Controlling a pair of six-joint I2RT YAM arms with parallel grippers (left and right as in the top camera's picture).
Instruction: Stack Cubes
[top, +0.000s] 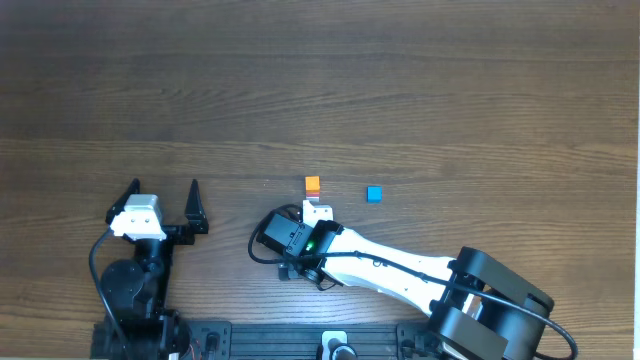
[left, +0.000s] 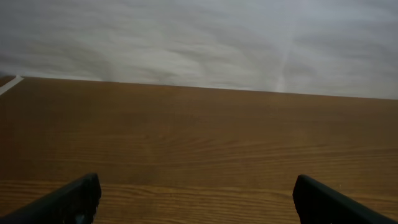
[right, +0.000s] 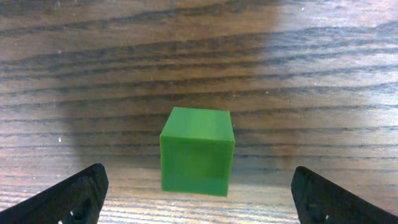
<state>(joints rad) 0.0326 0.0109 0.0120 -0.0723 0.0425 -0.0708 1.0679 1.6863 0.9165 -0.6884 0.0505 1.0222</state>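
Observation:
A green cube (right: 198, 151) stands on the wooden table, straight ahead of my right gripper (right: 199, 186), whose fingers are spread wide to either side of it without touching. From above, the right gripper (top: 314, 208) is low over the table's middle. Just beyond it lies a small orange cube (top: 312, 185), and a blue cube (top: 373, 194) sits a little to the right of that. My left gripper (top: 165, 203) is at the left near its base, open and holding nothing, and its own wrist view (left: 198, 199) looks out over bare wood.
The wooden table (top: 400, 90) stretches wide and bare beyond the cubes. The right arm's white link (top: 400, 272) lies diagonally across the lower middle. A pale wall (left: 199, 37) rises behind the table's far edge.

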